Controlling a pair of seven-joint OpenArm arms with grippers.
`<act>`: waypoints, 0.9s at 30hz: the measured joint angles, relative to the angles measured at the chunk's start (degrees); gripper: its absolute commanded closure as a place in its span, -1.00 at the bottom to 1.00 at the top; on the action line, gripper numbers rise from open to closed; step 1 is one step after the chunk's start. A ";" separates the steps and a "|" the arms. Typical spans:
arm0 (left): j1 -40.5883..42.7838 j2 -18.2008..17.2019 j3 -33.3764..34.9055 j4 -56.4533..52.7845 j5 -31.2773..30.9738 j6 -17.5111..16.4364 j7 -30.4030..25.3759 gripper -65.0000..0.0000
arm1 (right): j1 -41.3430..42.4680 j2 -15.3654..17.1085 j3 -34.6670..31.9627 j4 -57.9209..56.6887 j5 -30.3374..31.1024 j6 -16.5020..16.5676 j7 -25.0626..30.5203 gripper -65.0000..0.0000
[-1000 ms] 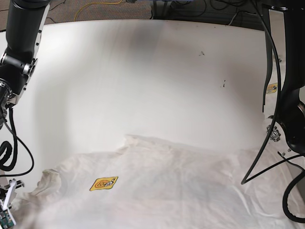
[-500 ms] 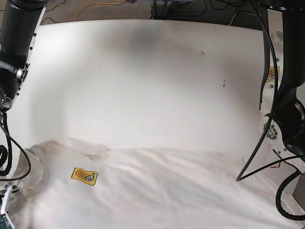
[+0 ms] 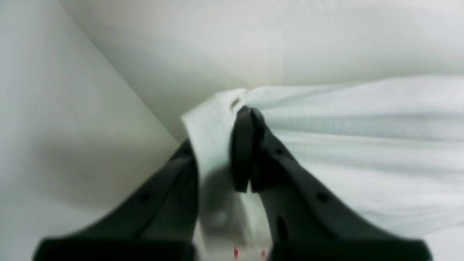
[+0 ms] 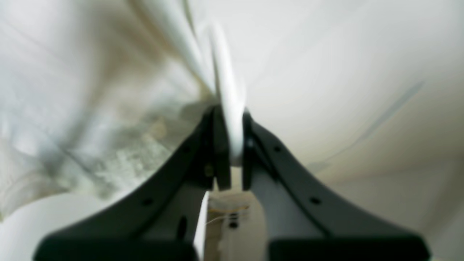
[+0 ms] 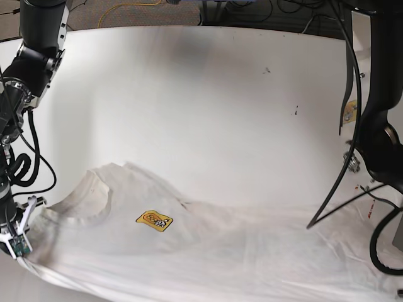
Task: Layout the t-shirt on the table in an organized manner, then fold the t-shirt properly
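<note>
Left gripper [image 3: 246, 119]: jaws closed on a fold of white cloth, tips meeting with the fabric pinched between them. Cloth runs from the tips toward 3 o'clock in long soft ridges and drops between the black fingers [image 3: 286, 174] toward 6 o'clock. View blurred; which part of the garment is held cannot be told.

Right gripper [image 4: 230, 145]: jaws closed on a thick rolled edge of white cloth that stands up from the tips toward 12 o'clock. Crumpled fabric lies at 9 o'clock of the tips, plain white surface at 3 o'clock. View blurred.

Shirt [image 5: 208, 251]: white, held up in the air between the two grippers over the near edge of the table [image 5: 189, 94], from 7 o'clock to 5 o'clock in the base view. Collar opening [image 5: 82, 195] at 8 o'clock, near the right arm [image 5: 25, 82]. Small orange-yellow square logo [image 5: 154, 220] just toward 3 o'clock of the collar. Cloth wrinkled, upper edge running unevenly above the tabletop.

Table: white, smooth, bare from centre to 12 o'clock. Two small dark marks [image 5: 267, 70] toward 1 and 2 o'clock.

Left arm [image 5: 378, 126]: black, at 3 o'clock of the base view, with black cables [image 5: 349, 113] hanging beside it down to the shirt.

Right arm: black, at 9 o'clock, cables looped beside it.
</note>
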 measured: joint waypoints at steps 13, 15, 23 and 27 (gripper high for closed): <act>28.89 0.52 -0.20 13.66 0.59 0.02 1.01 0.94 | -14.62 -7.93 8.31 0.09 -0.33 0.20 -1.05 0.93; 33.31 0.72 -0.17 14.75 0.72 0.00 1.20 0.94 | -16.46 -9.79 9.88 0.07 -0.70 0.17 -1.22 0.93; 48.06 2.78 -0.15 15.56 1.44 0.02 0.61 0.94 | -24.41 -15.89 13.88 -0.13 -1.86 -0.33 -2.03 0.93; 54.23 2.91 0.00 15.58 1.33 -0.04 -0.50 0.94 | -28.24 -18.05 14.01 -0.24 -1.95 -0.48 -2.23 0.93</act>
